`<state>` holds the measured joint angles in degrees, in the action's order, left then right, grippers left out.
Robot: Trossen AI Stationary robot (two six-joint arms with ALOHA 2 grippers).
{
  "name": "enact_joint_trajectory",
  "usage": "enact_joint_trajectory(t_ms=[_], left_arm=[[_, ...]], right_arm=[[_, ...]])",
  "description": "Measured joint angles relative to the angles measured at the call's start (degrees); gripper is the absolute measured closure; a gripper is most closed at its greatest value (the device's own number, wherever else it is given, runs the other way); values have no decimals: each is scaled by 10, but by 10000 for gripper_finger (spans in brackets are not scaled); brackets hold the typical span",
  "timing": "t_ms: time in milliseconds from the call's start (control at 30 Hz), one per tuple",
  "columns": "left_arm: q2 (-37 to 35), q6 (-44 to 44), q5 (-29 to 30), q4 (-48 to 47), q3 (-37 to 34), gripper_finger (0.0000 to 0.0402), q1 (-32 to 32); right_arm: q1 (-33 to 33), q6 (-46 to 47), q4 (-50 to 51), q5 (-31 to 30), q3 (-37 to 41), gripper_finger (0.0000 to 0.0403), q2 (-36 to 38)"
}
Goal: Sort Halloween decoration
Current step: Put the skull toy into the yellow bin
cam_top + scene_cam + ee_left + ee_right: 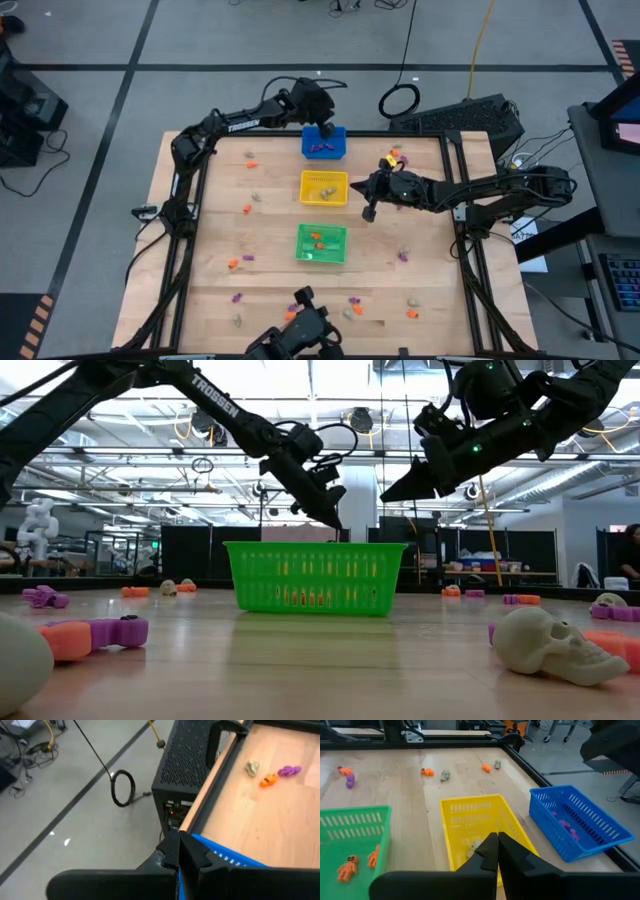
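Note:
Three bins stand in a row down the table's middle. The blue bin point(323, 143) holds purple trinkets point(567, 825), the yellow bin point(324, 188) beige ones point(474, 848), and the green bin point(321, 243) orange ones point(347, 867). More Halloween decoration lies loose on the wood, such as an orange piece point(247, 209), a purple piece point(237, 297) and a beige skull point(555, 645). My left gripper point(325, 124) hangs shut over the blue bin's far edge point(225, 856), with nothing between its fingers. My right gripper point(368, 212) hovers shut by the yellow bin's right side point(517, 837).
A black perforated box point(185, 765) stands just past the table's far edge, by a black frame rail point(455, 200). Three loose trinkets point(268, 780) lie near the far right corner. Another robot arm reaches in over the near edge.

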<state>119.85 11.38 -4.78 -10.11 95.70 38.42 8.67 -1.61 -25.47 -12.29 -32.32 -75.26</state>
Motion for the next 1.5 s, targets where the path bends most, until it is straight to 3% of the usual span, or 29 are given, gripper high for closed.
enact_joint_trajectory(t_ms=[367, 767, 1000, 1100, 1300, 1500], left_arm=[[-39, 6, 3, 94, -75, 400, -2], [-174, -20, 2, 293, -301, 400, -30], [-267, -21, 3, 394, -453, 400, -68], [-302, -26, 3, 432, -513, 400, -84], [-356, -36, 3, 482, -603, 400, -122], [-385, -36, 3, 504, -659, 400, -161]], right_arm=[[-1, 12, -4, -30, 0, 403, 0], [-5, 20, -34, -29, 0, 403, -1], [-4, 5, -14, -87, 0, 403, 0], [3, 6, -3, -85, 0, 403, 4], [44, 32, 60, -85, -8, 403, 5], [104, 31, 246, -85, -95, 403, 3]])
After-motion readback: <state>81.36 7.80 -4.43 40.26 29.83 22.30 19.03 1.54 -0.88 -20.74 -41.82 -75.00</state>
